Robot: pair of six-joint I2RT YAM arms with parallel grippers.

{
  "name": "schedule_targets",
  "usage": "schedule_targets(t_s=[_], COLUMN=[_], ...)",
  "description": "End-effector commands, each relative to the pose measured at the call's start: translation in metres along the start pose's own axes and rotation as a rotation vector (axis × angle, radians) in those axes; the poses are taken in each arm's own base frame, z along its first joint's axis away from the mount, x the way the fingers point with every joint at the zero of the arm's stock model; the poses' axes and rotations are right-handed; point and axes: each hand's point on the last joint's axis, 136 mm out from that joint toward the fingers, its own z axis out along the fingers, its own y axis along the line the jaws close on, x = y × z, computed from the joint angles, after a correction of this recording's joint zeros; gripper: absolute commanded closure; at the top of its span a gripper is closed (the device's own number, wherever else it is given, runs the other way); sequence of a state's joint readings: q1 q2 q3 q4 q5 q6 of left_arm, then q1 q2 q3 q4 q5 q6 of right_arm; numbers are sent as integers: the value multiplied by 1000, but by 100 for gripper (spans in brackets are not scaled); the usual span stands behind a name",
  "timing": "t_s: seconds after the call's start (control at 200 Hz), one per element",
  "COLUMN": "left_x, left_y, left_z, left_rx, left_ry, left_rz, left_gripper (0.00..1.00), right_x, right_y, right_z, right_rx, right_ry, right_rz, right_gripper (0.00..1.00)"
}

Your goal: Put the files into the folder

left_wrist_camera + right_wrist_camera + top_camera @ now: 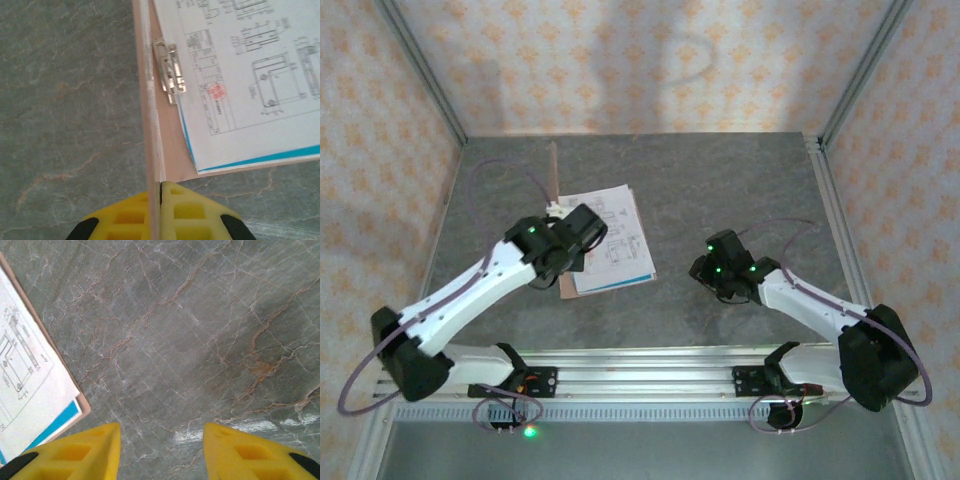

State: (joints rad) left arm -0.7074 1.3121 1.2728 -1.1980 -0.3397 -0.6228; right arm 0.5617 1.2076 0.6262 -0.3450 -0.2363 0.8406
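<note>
Folder [174,150] is lying open on the grey marbled table [200,340], its left cover standing up on edge, and the left gripper [160,187] is pinching that thin card edge with its jaws closed flat on it. Just right of the folder's spine, the small metal clip [169,67] is sitting on the inner leaf. The files [250,75] are resting on that same leaf, white printed sheets over a teal sheet [260,161] that is peeking out along the folder's near edge. Well right of the folder, the right gripper [161,432] is hovering with its jaws parted and nothing between them. Closing looks like the step in hand: the cover is probably wanting a slow arc rightward over the folder's spine, since stiff matte card is likely hinging cleanly while loose, slick paper could be sliding
</note>
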Motion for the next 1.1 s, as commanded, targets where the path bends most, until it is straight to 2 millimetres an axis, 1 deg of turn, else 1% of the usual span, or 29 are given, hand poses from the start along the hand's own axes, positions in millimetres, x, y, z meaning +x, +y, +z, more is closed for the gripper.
schedule_targets(t_s=[0.0,0.105,0.145,0.21,0.29,0.335,0.365,0.41,0.48,0.57,0.631,0.646,0.671,0.681,0.691,0.706,0.766,0.786,0.801,0.811,0.871,0.926,1.006,1.076,1.096], left_x=[-12,-19,-22,-23,-24,-24,-22,-18,-12,-4,-2,-2,-2,-3,-4,-4,-8,-10,-12,-13,-19,-21,-29,-37,-40], left_y=[0,-10,-19,-38,-66,-85,-100,-121,-156,-201,-227,-231,-237,-238,-239,-240,-234,-228,-224,-221,-204,-187,-145,-95,-81], left_z=[0,8,11,14,11,8,8,9,11,11,5,3,1,0,-2,-3,-7,-7,-7,-8,-16,-29,-31,-27,-26], left_rx=[-95,-184,-186,-138,-50,14,74,162,322,539,695,728,774,789,804,820,851,845,842,841,822,772,561,337,273], left_ry=[16,50,52,55,42,35,43,60,93,132,151,151,151,148,145,143,113,102,91,84,14,-62,-173,-249,-276], left_rz=[130,181,192,180,147,129,113,77,27,-36,-91,-107,-131,-141,-150,-162,-202,-218,-226,-228,-206,-124,-43,-41,-44], left_gripper=[100,100,99,88,68,60,57,55,50,42,29,20,14,7,3,0,0,0,0,0,0,0,0,0,0], right_x=[-9,-9,-9,-9,-8,-7,-7,-8,-12,-19,-19,-19,-18,-18,-17,-16,-12,-11,-10,-9,-8,-11,-23,-40,-47], right_y=[8,13,15,20,26,30,33,36,44,54,60,61,63,63,63,64,64,64,65,65,67,62,43,26,18], right_z=[-13,-17,-17,-18,-18,-18,-19,-23,-35,-55,-67,-69,-72,-73,-73,-75,-77,-77,-78,-78,-83,-88,-97,-109,-112], right_rx=[-23,-46,-55,-76,-116,-141,-159,-189,-272,-412,-499,-513,-533,-539,-544,-551,-562,-564,-571,-577,-596,-557,-415,-286,-230], right_ry=[-37,-32,-31,-29,-20,-8,-6,-13,-55,-114,-137,-140,-140,-139,-136,-134,-115,-110,-103,-100,-103,-134,-222,-327,-365], right_rz=[9,13,14,12,10,15,20,30,49,84,89,87,82,79,76,71,59,59,55,53,32,1,-61,-120,-127], right_gripper=[54,54,54,53,51,50,50,50,49,44,38,37,34,33,33,31,26,16,4,0,1,1,1,1,1])
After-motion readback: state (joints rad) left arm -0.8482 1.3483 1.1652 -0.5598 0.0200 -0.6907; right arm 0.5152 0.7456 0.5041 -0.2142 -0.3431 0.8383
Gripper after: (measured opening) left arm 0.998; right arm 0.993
